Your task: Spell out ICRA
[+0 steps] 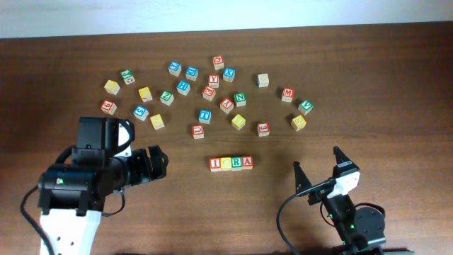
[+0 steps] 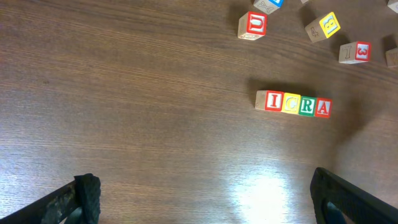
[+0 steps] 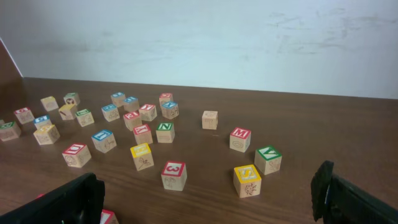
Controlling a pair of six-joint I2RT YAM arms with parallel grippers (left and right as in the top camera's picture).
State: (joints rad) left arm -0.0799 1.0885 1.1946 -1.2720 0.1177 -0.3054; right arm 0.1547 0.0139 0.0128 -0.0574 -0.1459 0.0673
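ICRA [image 1: 231, 163] in touching row mid-table, I leftmost, A rightmost. At its 9 o'clock, left gripper [image 1: 160, 162] — jaws wide, holding nothing. At 3 o'clock, right gripper [image 1: 318, 163] — wide too, empty. Loose cubes [image 1: 238, 121] scattered toward 12 o'clock.

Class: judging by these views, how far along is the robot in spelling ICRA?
Done: the ICRA cubes sit side by side in one row, reading I, C, R, A. In hand: nothing; the left gripper and right gripper are open, apart from the row. Left: nothing visible; the other cubes lie scattered beyond.
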